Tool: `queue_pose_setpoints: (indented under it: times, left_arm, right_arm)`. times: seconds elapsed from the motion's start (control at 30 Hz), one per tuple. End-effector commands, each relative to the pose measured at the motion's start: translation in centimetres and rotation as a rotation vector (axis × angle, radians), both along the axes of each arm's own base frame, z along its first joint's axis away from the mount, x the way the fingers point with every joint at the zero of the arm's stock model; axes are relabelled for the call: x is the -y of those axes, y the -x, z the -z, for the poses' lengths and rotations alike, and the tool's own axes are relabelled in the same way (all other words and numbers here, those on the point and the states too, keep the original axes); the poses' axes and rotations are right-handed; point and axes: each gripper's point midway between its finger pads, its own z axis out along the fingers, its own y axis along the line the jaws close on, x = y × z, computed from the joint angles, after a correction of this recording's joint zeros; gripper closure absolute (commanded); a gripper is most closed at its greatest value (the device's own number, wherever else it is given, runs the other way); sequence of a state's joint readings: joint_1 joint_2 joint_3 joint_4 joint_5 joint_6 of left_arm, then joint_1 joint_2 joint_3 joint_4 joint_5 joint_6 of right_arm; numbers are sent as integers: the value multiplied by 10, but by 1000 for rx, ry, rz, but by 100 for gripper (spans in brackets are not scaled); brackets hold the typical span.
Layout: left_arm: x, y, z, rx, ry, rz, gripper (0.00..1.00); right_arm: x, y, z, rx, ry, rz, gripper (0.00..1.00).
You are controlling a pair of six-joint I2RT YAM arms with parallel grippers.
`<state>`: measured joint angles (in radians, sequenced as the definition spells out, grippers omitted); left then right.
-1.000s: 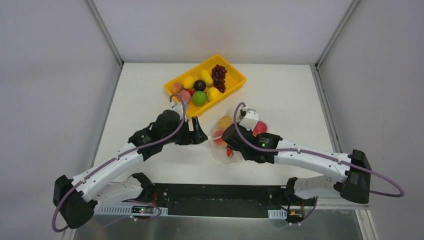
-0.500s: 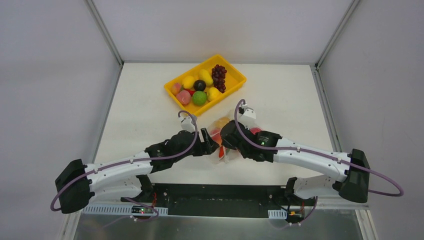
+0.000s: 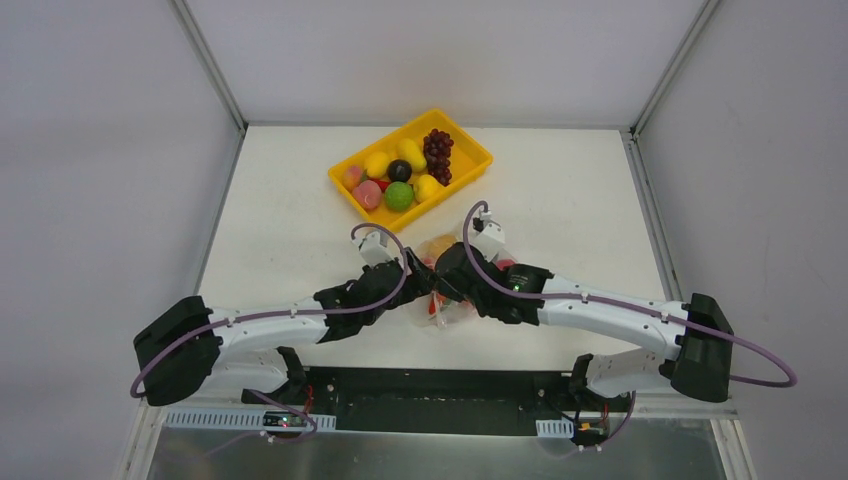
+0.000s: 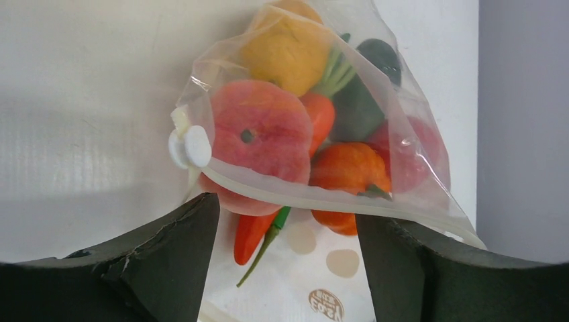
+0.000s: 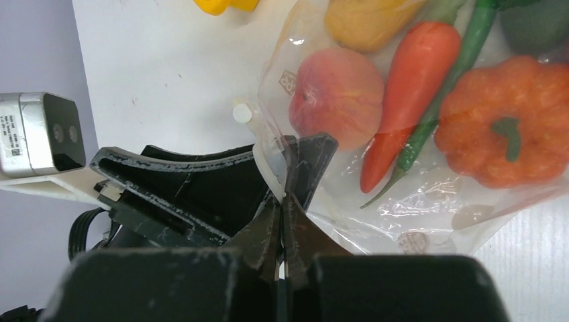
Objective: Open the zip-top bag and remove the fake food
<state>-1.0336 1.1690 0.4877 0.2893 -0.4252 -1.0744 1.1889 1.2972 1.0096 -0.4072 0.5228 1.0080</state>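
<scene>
At six o'clock from the yellow tray (image 3: pixel 465 177), the zip-top bag (image 4: pixel 315 154) holds the fake food (image 4: pixel 258 137), its zip edge pinched in the right gripper (image 5: pixel 282 201), the left gripper (image 4: pixel 288 215) spread open astride it.

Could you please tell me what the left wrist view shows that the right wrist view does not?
Only the left wrist view looks out through the open left gripper, with part of the bag between its fingers. Only the right wrist view shows the right gripper shut on the bag's edge. Both show the bag with a peach and a carrot inside.
</scene>
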Motion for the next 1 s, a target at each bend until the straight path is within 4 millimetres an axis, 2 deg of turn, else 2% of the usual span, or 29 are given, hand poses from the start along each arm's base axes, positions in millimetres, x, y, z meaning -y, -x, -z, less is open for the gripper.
queue_pose_setpoints:
  times: [0.0,0.13,0.33,0.53,0.87,0.97]
  left_arm:
    - [-1,-18,-8,61,25,-93,24]
    - [0,-27,-3,91,5,-119,22]
    - [5,-38,2,116,-11,-146,19]
    - [12,-48,13,109,-12,-151,19]
    - [26,-57,-1,184,72,-109,24]
    - [28,-59,-5,207,83,-105,24]
  right_arm:
    - [-15,0,-13,-6,-123,12,100]
    - [-18,3,-8,-29,-145,8,100]
    - [-28,13,13,-88,-171,-12,100]
    - [-34,19,20,-103,-164,-31,100]
    - [-36,28,29,-128,-178,-37,100]
    - [-39,30,26,-131,-198,-43,100]
